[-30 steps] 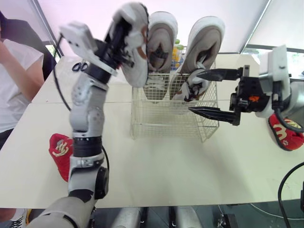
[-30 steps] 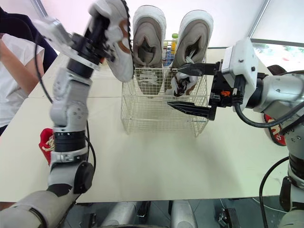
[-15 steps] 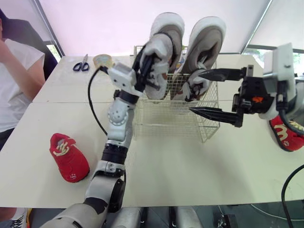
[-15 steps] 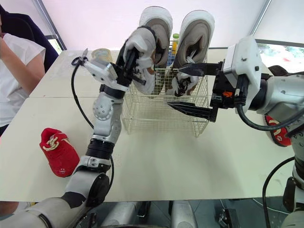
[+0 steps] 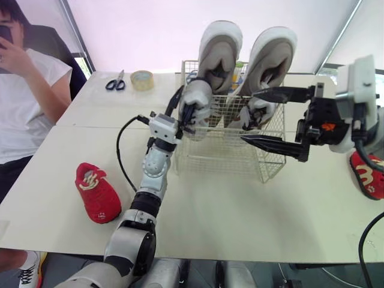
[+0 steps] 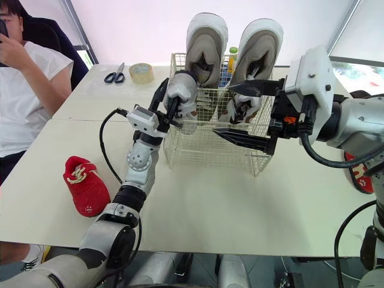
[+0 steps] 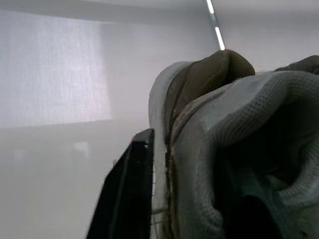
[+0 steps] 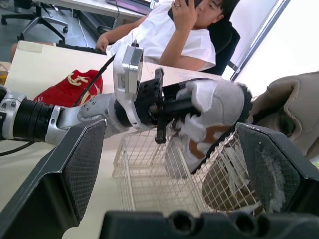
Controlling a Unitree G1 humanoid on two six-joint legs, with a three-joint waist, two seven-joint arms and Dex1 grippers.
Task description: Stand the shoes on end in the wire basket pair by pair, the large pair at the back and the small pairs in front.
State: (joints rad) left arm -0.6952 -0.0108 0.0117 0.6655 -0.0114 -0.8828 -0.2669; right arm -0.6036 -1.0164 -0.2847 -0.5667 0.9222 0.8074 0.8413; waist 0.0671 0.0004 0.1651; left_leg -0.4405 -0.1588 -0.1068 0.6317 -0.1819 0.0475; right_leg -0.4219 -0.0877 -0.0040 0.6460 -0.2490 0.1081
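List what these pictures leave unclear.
Head views: the red shoe on the right is cut off by the picture's edge and partly covered by the right arm.
Head views: whether the small shoe in the left gripper touches the wire basket floor; mesh and gripper hide its lower end.
Head views: the green-capped thing behind the basket; the large shoes hide most of it.

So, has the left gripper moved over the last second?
Yes. The left gripper, holding the small shoe, has dropped from beside the tops of the large shoes to the rim of the wire basket.
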